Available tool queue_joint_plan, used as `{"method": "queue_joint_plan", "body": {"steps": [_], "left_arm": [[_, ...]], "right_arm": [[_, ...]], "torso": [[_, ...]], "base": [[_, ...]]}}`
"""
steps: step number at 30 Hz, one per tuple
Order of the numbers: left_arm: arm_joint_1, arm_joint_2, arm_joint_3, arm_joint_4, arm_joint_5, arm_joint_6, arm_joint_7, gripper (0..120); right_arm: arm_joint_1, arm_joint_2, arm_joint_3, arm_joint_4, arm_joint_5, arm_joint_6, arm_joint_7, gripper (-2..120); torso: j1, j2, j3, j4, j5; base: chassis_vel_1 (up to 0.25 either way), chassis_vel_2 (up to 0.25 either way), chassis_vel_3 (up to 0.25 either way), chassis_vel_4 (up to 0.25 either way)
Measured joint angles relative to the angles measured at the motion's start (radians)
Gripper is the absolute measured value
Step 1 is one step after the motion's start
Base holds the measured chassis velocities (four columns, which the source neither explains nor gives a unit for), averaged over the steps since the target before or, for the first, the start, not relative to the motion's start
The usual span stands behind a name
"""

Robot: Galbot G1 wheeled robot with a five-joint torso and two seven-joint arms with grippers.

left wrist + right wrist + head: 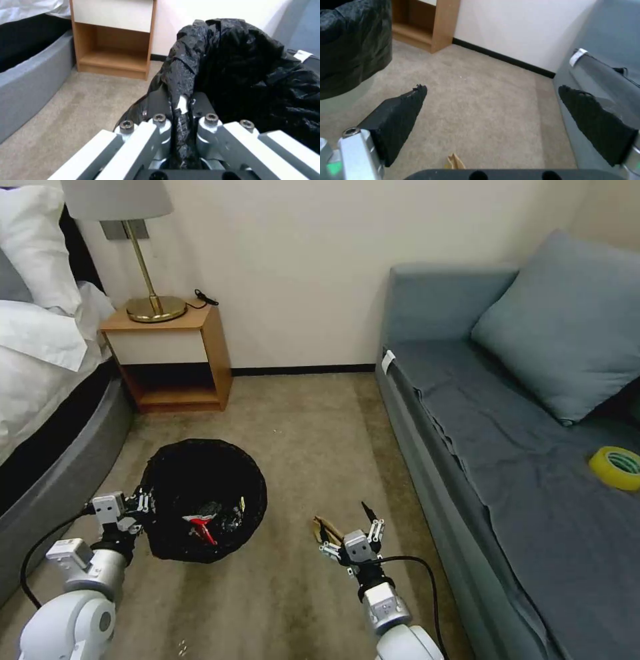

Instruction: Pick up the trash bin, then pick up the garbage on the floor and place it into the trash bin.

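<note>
A: Trash bin point(203, 500)?
B: Held above carpet nr bed, litter inside. L gripper point(142, 507) pinching its rim.
A: R gripper point(347, 530)?
B: Fingers spread wide, over tan paper point(325, 528) by the sofa point(507, 480).

Trash bin point(203, 500) held above the carpet point(300, 433) between bed point(47, 400) (left) and sofa point(520, 447), nightstand point(175, 357) behind

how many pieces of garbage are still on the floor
1: a tan paper piece on the carpet beside the right gripper. Others lie inside the trash bin; the arms may hide more.
</note>
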Motion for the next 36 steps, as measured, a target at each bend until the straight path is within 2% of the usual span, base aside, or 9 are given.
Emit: {"method": "queue_joint_plan", "body": {"steps": [9, 12, 17, 19, 21, 25, 30, 33, 36], "left_arm": [[-0.007, 0.008, -0.001, 0.011, -0.002, 0.0, 0.007, 4], [-0.012, 0.013, -0.001, 0.015, -0.001, 0.0, 0.009, 4], [-0.016, 0.02, -0.001, 0.027, 0.011, -0.005, 0.018, 4], [-0.015, 0.023, 0.0, 0.035, 0.014, -0.01, 0.024, 4], [-0.017, 0.026, 0.001, 0.049, 0.025, -0.017, 0.029, 4], [-0.019, 0.027, 0.006, 0.053, 0.033, -0.02, 0.033, 4], [-0.02, 0.027, 0.007, 0.054, 0.034, -0.021, 0.035, 4], [-0.021, 0.021, 0.004, 0.061, 0.034, -0.027, 0.04, 4], [-0.021, 0.02, -0.003, 0.068, 0.032, -0.031, 0.043, 4]], "right_arm": [[0.047, -0.033, -0.029, -0.04, 0.018, -0.017, -0.029, 100], [0.094, -0.062, -0.049, -0.067, 0.088, -0.032, -0.051, 100], [0.25, -0.161, -0.111, -0.164, 0.25, -0.071, -0.138, 100], [0.337, -0.214, -0.153, -0.216, 0.313, -0.116, -0.193, 100], [0.453, -0.272, -0.224, -0.29, 0.424, -0.208, -0.287, 100], [0.534, -0.288, -0.279, -0.36, 0.512, -0.28, -0.376, 100], [0.568, -0.287, -0.309, -0.393, 0.571, -0.314, -0.39, 100], [0.67, -0.232, -0.381, -0.519, 0.681, -0.368, -0.427, 100], [0.707, -0.189, -0.396, -0.572, 0.685, -0.378, -0.438, 100]], "torso": [[0.0, 0.0, 0.0, -0.0002, 0.0001], [0.0, 0.0, 0.0, -0.0003, 0.0001], [0.0, 0.0, 0.0, 0.0001, 0.0003], [0.0, 0.0, 0.0, 0.0001, 0.0002], [0.0, 0.0, 0.0, 0.0, 0.0], [0.0, 0.0, 0.0, -0.0001, 0.0001], [0.0, 0.0, 0.0, 0.0, 0.0001], [0.0, 0.0, 0.0, 0.0, 0.0], [0.0, 0.0, 0.0, 0.0, 0.0]], "base": [[-0.047, 0.047, 0.049, -0.052], [0.0, 0.0, 0.0, 0.0], [0.0, 0.0, 0.0, 0.0], [0.0, 0.0, 0.0, 0.0], [0.0, 0.0, 0.0, 0.0], [0.0, 0.0, 0.0, 0.0], [0.0, 0.0, 0.0, 0.0], [0.0, 0.0, 0.0, 0.0], [0.0, 0.0, 0.0, 0.0]]}}
